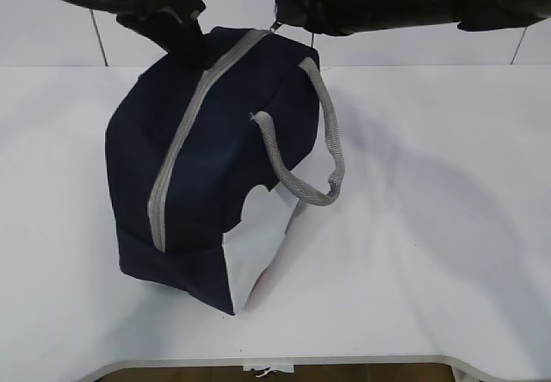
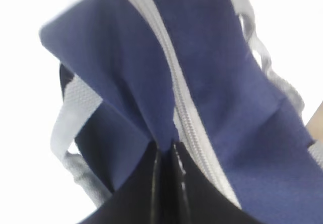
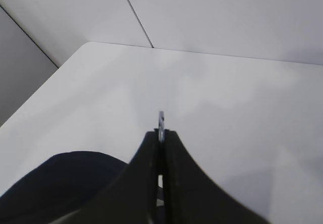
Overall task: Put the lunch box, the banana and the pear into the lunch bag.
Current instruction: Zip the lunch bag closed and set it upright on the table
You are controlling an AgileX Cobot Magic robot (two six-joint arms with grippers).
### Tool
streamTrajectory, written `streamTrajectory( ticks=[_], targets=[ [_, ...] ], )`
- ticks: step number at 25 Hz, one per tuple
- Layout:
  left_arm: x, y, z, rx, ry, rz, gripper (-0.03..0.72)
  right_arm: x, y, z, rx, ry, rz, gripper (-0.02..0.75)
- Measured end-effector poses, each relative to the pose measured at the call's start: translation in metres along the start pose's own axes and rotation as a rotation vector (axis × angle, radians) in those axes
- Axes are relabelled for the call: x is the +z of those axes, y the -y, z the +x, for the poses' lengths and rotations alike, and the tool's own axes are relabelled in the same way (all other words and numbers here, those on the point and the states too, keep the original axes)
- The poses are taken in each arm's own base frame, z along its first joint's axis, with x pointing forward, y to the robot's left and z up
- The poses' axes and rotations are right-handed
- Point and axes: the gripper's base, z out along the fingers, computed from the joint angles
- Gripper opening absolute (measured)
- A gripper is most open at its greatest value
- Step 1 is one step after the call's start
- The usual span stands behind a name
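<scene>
White table (image 1: 448, 253) fills the exterior view, bare surface all around the load. Lunch bag (image 1: 215, 158) sits left of centre, navy fabric, tipped so its top faces the camera and its white lower side panel (image 1: 258, 244) faces down and front. Grey zipper (image 1: 185, 141) runs shut along the whole top, from the near lower end up to the far end under the arms. One grey handle (image 1: 327, 154) loops out on the bag's right side; a second grey handle (image 2: 70, 118) shows in the left wrist view, on the other side. Left gripper (image 2: 165, 148) is at the far top corner of the bag, jaws pressed together on a pinched fold of the navy fabric just beside the zipper tape. Right gripper (image 3: 161, 133) reaches in from the right at the far end of the zipper, jaws closed on a thin metal piece (image 3: 161, 119) standing edge-on between the tips (seemingly the ring pull; too small to be certain). Lunch box, banana and pear: none visible in any view; bag closed, contents cannot be told
</scene>
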Motion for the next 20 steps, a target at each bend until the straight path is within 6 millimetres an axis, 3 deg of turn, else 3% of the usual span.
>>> streamTrajectory(
  ticks=[4,13,20],
  targets=[
    [-0.009,0.001,-0.002,0.011,0.038,-0.025,-0.001,0.001,0.001,0.001,-0.004,-0.005,0.004,0.001],
    [-0.018,0.003,-0.001,0.022,0.054,-0.039,-0.002,0.029,0.020,0.038,0.104,-0.126,0.051,0.001],
    [-0.020,0.003,-0.001,0.024,0.052,-0.038,-0.002,0.038,0.027,0.049,0.141,-0.153,0.063,0.001]
  ],
)
